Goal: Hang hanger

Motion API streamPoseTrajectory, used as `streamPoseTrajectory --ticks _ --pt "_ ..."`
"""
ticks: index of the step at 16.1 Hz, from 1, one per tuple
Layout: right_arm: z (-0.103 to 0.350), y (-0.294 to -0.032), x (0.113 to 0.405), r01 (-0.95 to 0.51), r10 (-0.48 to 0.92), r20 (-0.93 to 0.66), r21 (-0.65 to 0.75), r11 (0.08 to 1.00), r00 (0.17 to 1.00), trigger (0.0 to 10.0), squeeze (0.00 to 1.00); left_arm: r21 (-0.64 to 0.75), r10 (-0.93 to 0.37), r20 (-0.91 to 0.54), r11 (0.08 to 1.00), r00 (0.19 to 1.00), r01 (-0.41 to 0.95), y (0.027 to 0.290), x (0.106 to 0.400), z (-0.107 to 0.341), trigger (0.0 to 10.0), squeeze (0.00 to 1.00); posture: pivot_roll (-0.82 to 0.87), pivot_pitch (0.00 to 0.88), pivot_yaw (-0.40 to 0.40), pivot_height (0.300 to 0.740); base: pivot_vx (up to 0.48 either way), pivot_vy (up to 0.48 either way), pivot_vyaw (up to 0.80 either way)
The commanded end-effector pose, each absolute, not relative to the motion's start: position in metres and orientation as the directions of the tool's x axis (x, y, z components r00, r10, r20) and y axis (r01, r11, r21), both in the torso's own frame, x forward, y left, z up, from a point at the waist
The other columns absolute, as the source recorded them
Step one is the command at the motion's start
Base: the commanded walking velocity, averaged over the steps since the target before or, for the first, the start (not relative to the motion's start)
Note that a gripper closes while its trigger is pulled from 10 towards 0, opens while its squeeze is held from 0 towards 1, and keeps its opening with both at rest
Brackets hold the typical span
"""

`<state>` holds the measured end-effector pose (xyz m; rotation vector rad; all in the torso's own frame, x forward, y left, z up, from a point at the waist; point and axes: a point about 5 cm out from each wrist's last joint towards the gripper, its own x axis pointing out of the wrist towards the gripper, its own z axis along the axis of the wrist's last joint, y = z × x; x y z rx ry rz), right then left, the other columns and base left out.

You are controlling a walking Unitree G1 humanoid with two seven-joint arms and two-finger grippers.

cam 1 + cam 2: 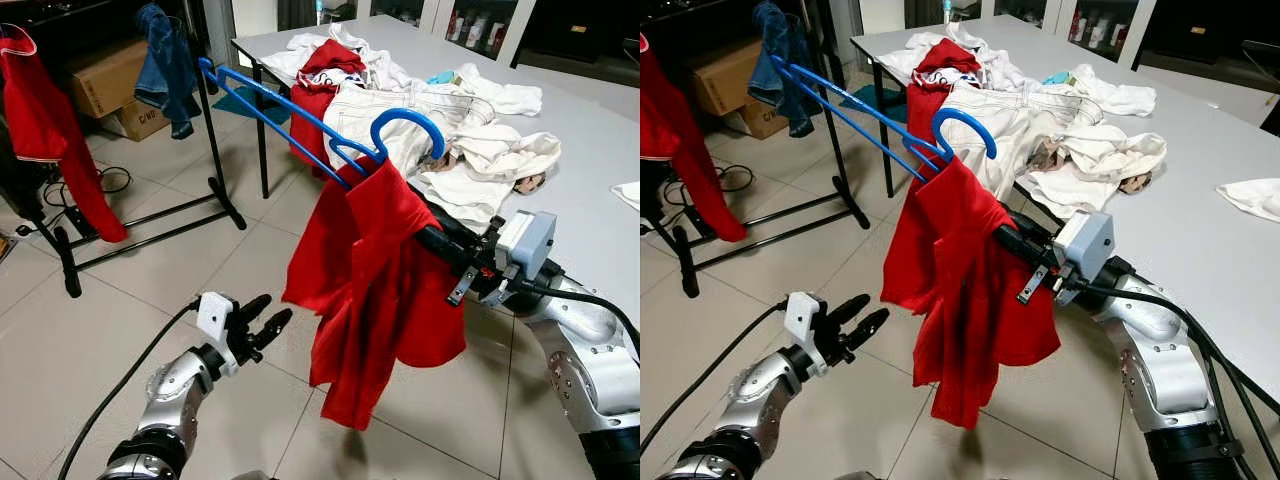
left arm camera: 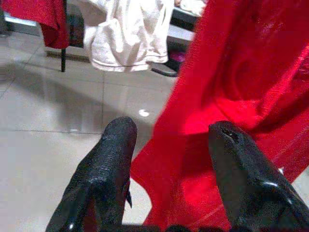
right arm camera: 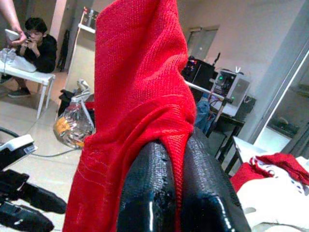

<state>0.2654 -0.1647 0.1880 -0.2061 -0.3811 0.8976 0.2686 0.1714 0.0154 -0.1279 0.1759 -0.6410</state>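
- Red shirt (image 1: 375,290) on the blue hanger (image 1: 300,115), held up between table (image 1: 600,150) and clothes rack (image 1: 215,150).
- right gripper (image 1: 425,237) is pinched on the hanger's arm through the cloth, so the hanger is held up.
- left gripper (image 1: 262,325) hangs low, fingers spread, holding nothing.
- Hook could snag the laundry pile (image 1: 440,120).

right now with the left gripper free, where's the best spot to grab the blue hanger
Probably the bare blue arm of the blue hanger, coming from the robot's left. It juts clear of the red garment, which the right gripper pinches. The left gripper is open, low beside the cloth.
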Motion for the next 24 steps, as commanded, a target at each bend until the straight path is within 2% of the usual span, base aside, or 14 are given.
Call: streamPoseTrajectory --ticks 1,5,9,14,18,22,23,24 --pt "0.202 -0.161 0.264 -0.71 0.8 0.274 -0.367 0.601 0.534 0.0 0.0 -0.154 -0.595 -0.132 0.802 0.793 0.576 0.175 0.271 0.017 10.0 0.0 -0.06 0.0 0.027 0.74 0.0 0.0 0.0" --pt "0.204 -0.158 0.264 -0.705 0.798 0.282 -0.375 0.602 0.532 0.0 0.0 -0.192 -0.588 -0.125 0.804 0.799 0.562 0.174 0.275 0.018 10.0 0.0 -0.07 0.0 0.03 0.74 0.0 0.0 0.0" --pt "0.21 -0.153 0.266 -0.696 0.796 0.298 -0.386 0.606 0.527 0.0 0.0 -0.225 -0.621 -0.127 0.778 0.774 0.587 0.158 0.276 0.016 10.0 0.0 -0.07 0.0 0.028 0.74 0.0 0.0 0.0" --pt "0.216 -0.146 0.264 -0.706 0.806 0.313 -0.389 0.591 0.502 0.0 0.0 -0.218 -0.637 -0.144 0.767 0.757 0.604 0.151 0.281 0.017 10.0 0.0 -0.08 0.0 0.026 0.74 0.0 0.0 0.0" --pt "0.211 -0.146 0.261 -0.722 0.813 0.297 -0.376 0.581 0.5 0.0 0.0 -0.194 -0.633 -0.151 0.772 0.759 0.605 0.151 0.283 0.019 10.0 0.0 -0.08 0.0 0.025 0.74 0.0 0.0 0.0" --pt "0.205 -0.145 0.261 -0.728 0.812 0.282 -0.36 0.583 0.511 0.0 0.0 -0.156 -0.671 -0.143 0.741 0.728 0.653 0.148 0.282 0.02 10.0 0.0 -0.08 0.0 0.027 0.74 0.0 0.0 0.0" --pt "0.204 -0.145 0.261 -0.729 0.811 0.28 -0.357 0.584 0.513 0.0 0.0 -0.158 -0.686 -0.132 0.727 0.715 0.668 0.147 0.28 0.02 0.0 0.0 -0.07 0.0 0.026 0.74 0.0 0.0 0.0" --pt "0.204 -0.145 0.262 -0.729 0.81 0.28 -0.355 0.585 0.515 0.0 0.0 -0.162 -0.694 -0.124 0.72 0.71 0.675 0.147 0.279 0.02 0.0 0.0 -0.07 0.0 0.026 0.74 0.0 0.0 0.0"
